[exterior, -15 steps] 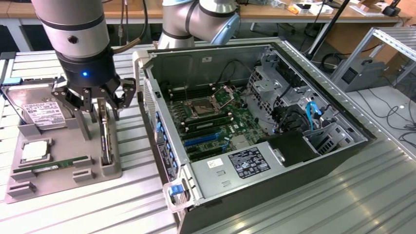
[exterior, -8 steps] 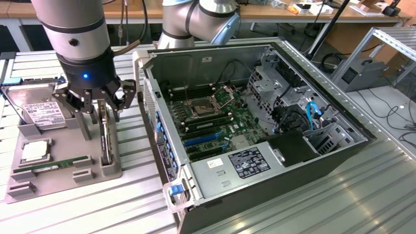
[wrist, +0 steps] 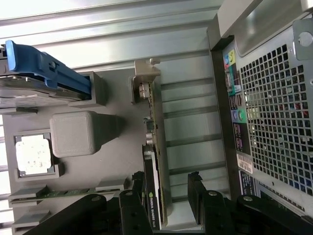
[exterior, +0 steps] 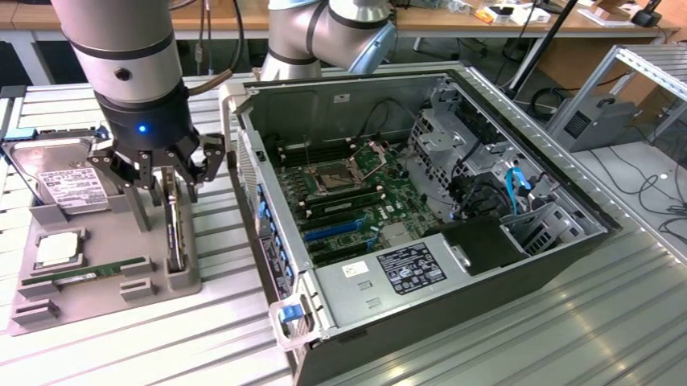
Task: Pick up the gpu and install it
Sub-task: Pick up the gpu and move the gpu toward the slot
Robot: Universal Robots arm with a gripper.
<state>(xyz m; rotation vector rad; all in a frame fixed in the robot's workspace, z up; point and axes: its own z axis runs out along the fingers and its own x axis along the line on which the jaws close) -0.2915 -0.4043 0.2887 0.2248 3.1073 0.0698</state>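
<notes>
The gpu (exterior: 172, 235) stands on its edge in a slot of the grey holder tray (exterior: 108, 299), at the exterior view's left of the open computer case (exterior: 429, 241). In the wrist view the gpu (wrist: 152, 161) shows as a thin green board with a black cooler and a silver end bracket. My gripper (exterior: 169, 191) hangs just above the card's near end and is open. Its black fingers (wrist: 136, 196) stand on either side of the card without touching it, and the gripper (wrist: 166, 180) holds nothing.
The same tray carries a silver hard drive (exterior: 70, 189), a CPU (exterior: 56, 251) and a RAM stick (exterior: 96, 274). The case's motherboard (exterior: 343, 193) lies exposed, with cables and drive cages on the exterior view's right. The case's perforated rear panel (wrist: 274, 112) stands close beside the gpu.
</notes>
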